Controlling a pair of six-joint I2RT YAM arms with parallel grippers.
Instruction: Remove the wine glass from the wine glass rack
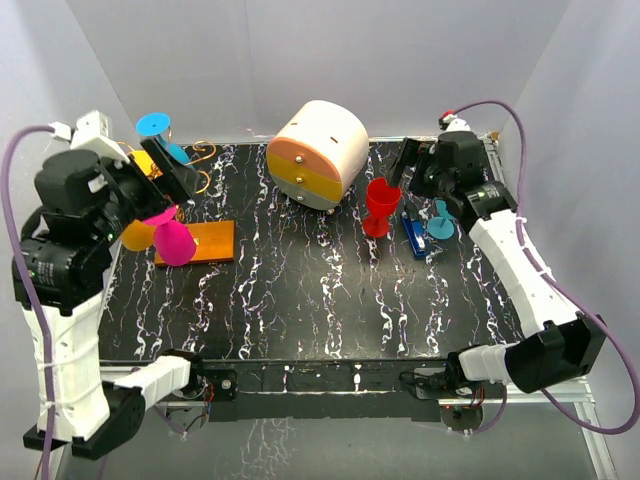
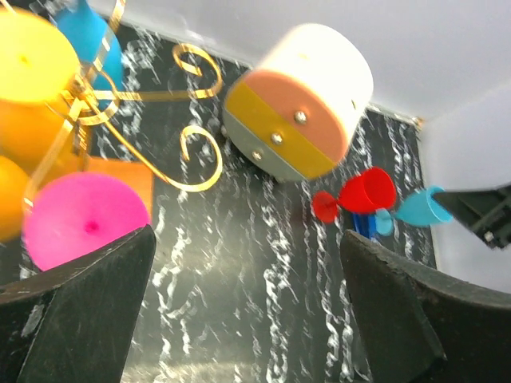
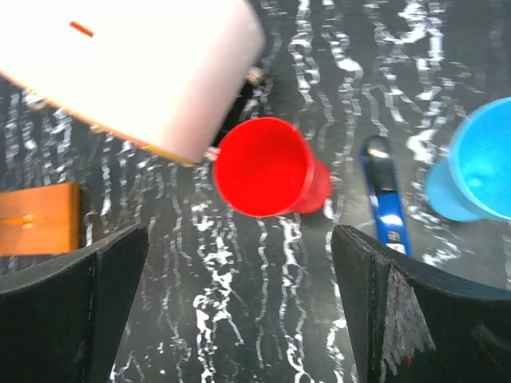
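1. Wine glass rack [image 1: 203, 160]: stands at the far left of the table [image 1: 330, 300], gold wire curls rising over an orange base block [image 1: 205, 243].
2. Pink wine glass [image 1: 175, 241]: hangs from the wire, bowl low over the base block. On the rack, not off it.
3. Sharing that wire: a blue glass [image 1: 155, 125] up top, a yellow glass [image 2: 32, 64] and an orange glass [image 1: 135, 236] at the left side.
4. Left gripper [image 2: 247, 235]: hovers right at the rack, fingers spread wide, gripping nothing. Pink glass's foot peeks out just past the left-hand finger [image 2: 80, 311], outside the gap; touching or not, cannot tell.
5. Right gripper [image 3: 239, 231]: hangs over the right half of the table, fingers wide apart too, holding nothing.
6. Red glass [image 3: 263, 167]: stands on the table beyond that gap, mouth up to the wrist camera, inside showing plain red.
7. Light blue glass [image 3: 479, 163]: sits near the red one, a dark blue object [image 3: 387, 203] lying between them.
8. Drawer box [image 1: 318, 152]: white and rounded, far middle of the table, orange and yellow drawer fronts shut, contents hidden.
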